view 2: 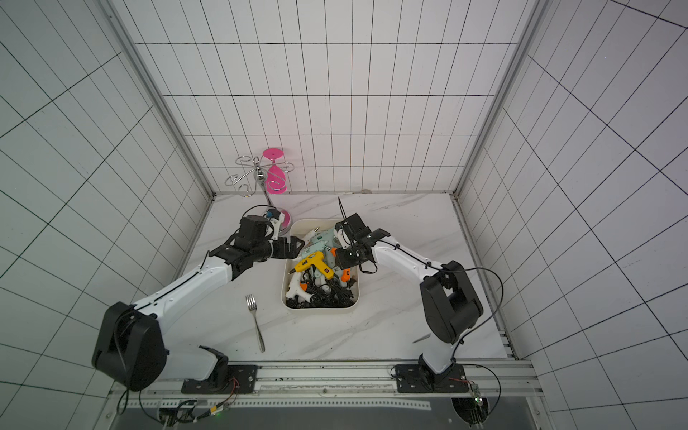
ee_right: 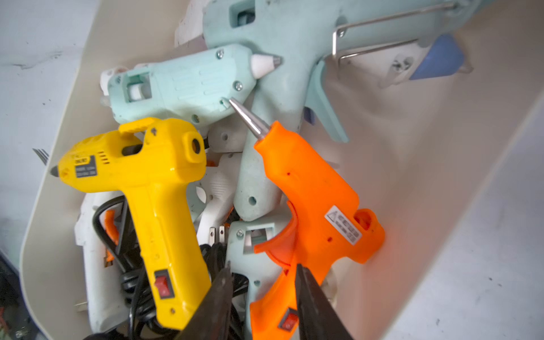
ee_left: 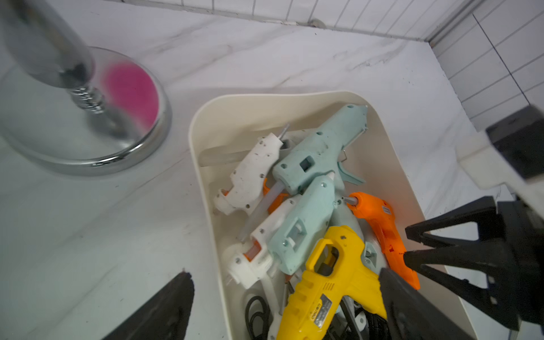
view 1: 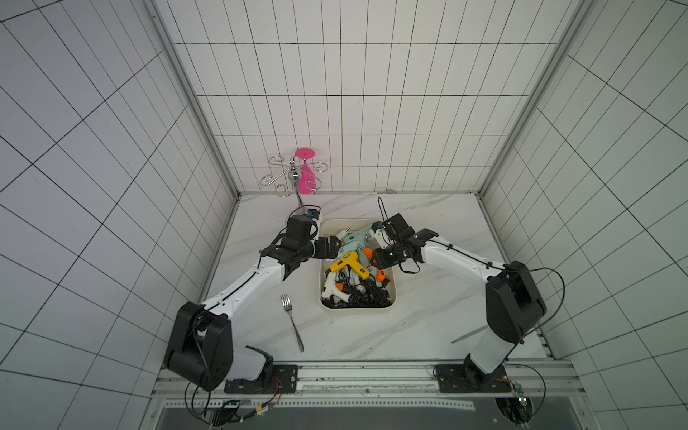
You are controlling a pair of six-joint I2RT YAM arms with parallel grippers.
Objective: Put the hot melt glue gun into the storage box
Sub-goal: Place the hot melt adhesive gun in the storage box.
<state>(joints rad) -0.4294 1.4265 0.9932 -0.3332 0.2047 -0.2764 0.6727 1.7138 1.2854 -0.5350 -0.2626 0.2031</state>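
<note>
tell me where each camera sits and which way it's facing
Top views: high above the arm bases, looking down at the storage box on the table; both arms show whole.
Left wrist: beside the box, looking into it; the open left gripper and the right gripper show.
Right wrist: close above the box, looking down into it; the right gripper shows.
Shared: both wrist views hold the yellow glue gun and orange glue gun.
</note>
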